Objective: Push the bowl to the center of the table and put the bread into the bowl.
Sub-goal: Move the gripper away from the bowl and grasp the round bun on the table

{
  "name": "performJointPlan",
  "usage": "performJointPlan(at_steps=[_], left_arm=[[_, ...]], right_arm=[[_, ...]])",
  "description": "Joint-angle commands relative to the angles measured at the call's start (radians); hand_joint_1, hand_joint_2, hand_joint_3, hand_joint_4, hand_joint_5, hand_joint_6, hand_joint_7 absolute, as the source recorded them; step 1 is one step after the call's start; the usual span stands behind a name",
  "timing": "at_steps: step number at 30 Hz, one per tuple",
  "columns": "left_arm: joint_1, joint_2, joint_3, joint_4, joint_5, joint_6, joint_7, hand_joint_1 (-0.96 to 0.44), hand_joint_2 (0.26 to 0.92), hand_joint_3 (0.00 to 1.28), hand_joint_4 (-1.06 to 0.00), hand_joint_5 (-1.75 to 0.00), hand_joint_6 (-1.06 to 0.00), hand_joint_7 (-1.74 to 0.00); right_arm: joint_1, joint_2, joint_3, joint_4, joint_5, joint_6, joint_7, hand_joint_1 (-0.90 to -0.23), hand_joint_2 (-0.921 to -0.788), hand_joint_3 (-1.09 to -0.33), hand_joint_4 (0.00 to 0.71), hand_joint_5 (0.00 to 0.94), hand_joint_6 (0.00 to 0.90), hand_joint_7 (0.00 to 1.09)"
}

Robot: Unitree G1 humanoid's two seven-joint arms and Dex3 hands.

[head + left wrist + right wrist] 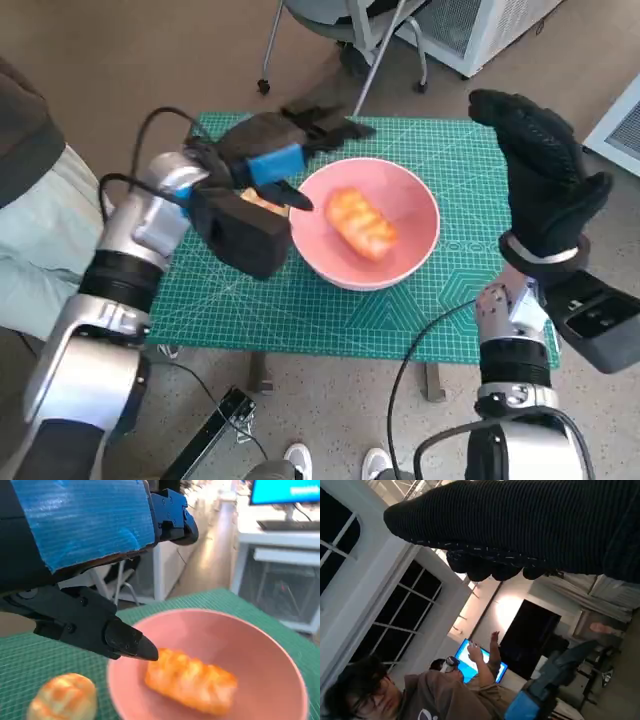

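pink bowl (410, 255) mid-table, orange bread (361, 223) lying inside.

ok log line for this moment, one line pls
bowl: mid table | bread: in bowl | second bread: on mat beside bowl | left hand: open, over bowl's edge | right hand: raised, open, holds nothing

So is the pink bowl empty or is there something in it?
Not empty. The pink bowl has one orange bread lying inside it. Another bread sits outside on the mat.
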Motion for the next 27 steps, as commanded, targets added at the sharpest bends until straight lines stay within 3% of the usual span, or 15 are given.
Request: performJointPlan(at_steps=[1, 10, 14, 27], left_arm=[[-0.025, 0.039, 0.037, -0.005, -0.037, 0.062, -0.031, -0.23, 0.814, 0.0, -0.1, 0.0, -0.16, -0.16], [-0.037, 0.065, 0.037, 0.044, -0.02, 0.194, -0.04, -0.18, 0.82, 0.0, -0.13, 0.0, -0.24, -0.05], [-0.058, 0.066, 0.018, 0.165, 0.007, 0.267, -0.009, -0.19, 0.823, 0.0, -0.12, 0.0, -0.25, -0.03], [-0.086, 0.013, -0.044, 0.304, 0.06, 0.346, 0.031, -0.21, 0.802, 0.0, -0.11, 0.0, -0.24, -0.02]], right_arm=[[0.011, 0.001, 0.0, 0.023, -0.005, 0.005, -0.007, -0.61, -0.921, -0.741, 0.353, 0.001, 0.026, 0.81], [0.002, -0.001, 0.0, 0.032, -0.001, 0.009, -0.003, -0.606, -0.921, -0.74, 0.353, 0.001, 0.027, 0.81], [0.0, -0.002, 0.0, 0.036, 0.0, 0.012, 0.0, -0.608, -0.921, -0.741, 0.353, 0.001, 0.028, 0.81], [0.001, -0.013, 0.0, 0.031, 0.007, 0.013, 0.011, -0.611, -0.921, -0.743, 0.352, 0.0, 0.028, 0.81]])
